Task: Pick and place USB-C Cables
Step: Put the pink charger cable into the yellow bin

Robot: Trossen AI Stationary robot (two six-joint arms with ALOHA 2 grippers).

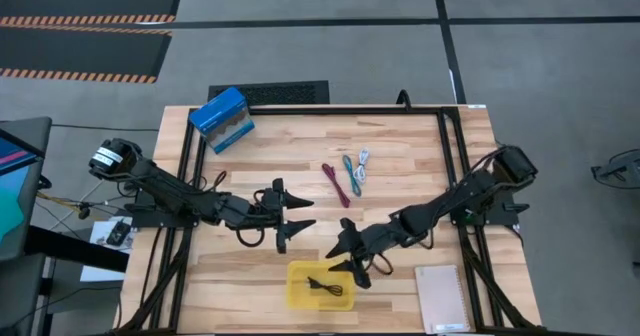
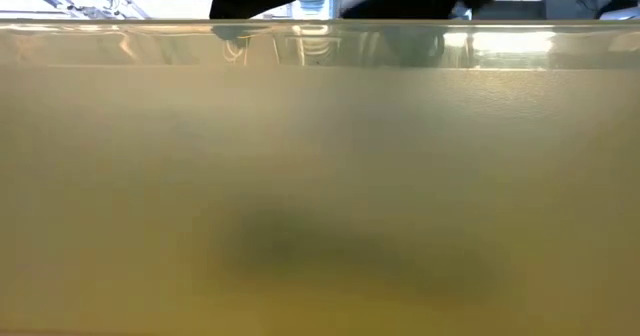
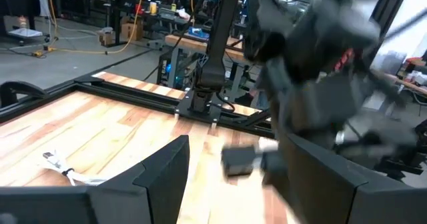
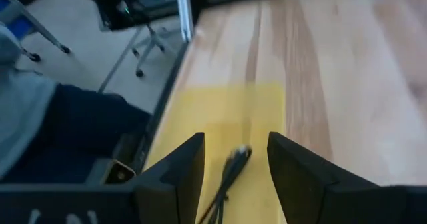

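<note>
We hovered our right gripper [image 1: 349, 256], fingers spread, just above the yellow tray [image 1: 298, 294] holding a black cable [image 1: 325, 287]; left gripper [image 1: 290, 216] spread nearby.

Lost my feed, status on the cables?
Right hand open, empty, over yellow tray. Black cable lies in tray. Red, teal, white cables on table. Left hand open, waiting mid-table.

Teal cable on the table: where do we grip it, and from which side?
Grip the teal cable at mid-length, from straight above, fingers across its run. It lies flat as a thin strand, with the dark red cable and white cable close on either side, so fingers need to drop into narrow gaps. Left gripper looks open and nearer.
</note>
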